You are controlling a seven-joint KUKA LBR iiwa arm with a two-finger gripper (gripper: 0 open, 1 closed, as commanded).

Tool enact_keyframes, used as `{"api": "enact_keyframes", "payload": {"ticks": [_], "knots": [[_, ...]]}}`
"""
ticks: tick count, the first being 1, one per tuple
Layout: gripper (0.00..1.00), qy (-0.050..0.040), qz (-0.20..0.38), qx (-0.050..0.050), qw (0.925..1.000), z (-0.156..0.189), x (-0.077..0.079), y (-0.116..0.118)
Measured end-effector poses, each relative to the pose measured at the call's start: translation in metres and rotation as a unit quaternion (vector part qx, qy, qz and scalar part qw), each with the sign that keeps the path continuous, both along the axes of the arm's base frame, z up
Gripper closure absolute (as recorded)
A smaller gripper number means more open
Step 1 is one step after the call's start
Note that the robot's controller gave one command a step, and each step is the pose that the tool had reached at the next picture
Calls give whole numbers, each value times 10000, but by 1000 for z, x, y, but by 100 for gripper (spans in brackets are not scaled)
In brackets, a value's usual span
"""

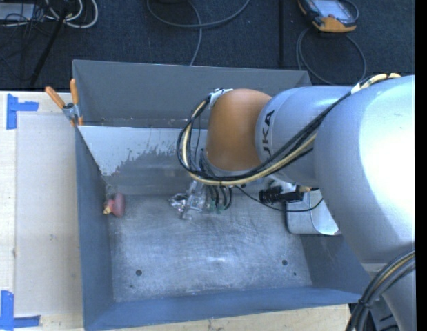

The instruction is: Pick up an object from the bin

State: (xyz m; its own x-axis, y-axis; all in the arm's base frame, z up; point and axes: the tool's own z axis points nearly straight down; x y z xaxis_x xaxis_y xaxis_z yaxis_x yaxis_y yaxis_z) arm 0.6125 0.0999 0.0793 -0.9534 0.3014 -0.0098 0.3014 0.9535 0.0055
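Though partly hidden under the orange wrist cover (234,129), gripper (187,204): hung low over the floor of the bin (89,254), near the foot of the back wall, about mid-width; could not tell whether open or closed, nor whether anything was held.
Pink lump (116,205): small; lay on the floor at the foot of the left wall, level with the gripper and well apart from it.
White object (308,218): lay at the floor's right side, partly covered by the arm (365,171), well apart from the pink lump.
Cables (194,174): looped off the wrist cover, close above the gripper.
Between gripper and pink lump: bare grey floor.
Edges: left wall just beside the pink lump; sloped back wall close behind both.
Open room: wide bare floor toward the near wall.
Lump's axis: roundish, too small to tell a long axis or heading; yellowish bit on the wall side.
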Motion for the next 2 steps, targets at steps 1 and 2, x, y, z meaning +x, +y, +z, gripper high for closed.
{"api": "enact_keyframes", "payload": {"ticks": [1, 2], "knots": [[100, 17, -29, -4, 10000, 103, -4, -1], [100, 31, 963, -17, 9953, 157, -5, -12]]}}
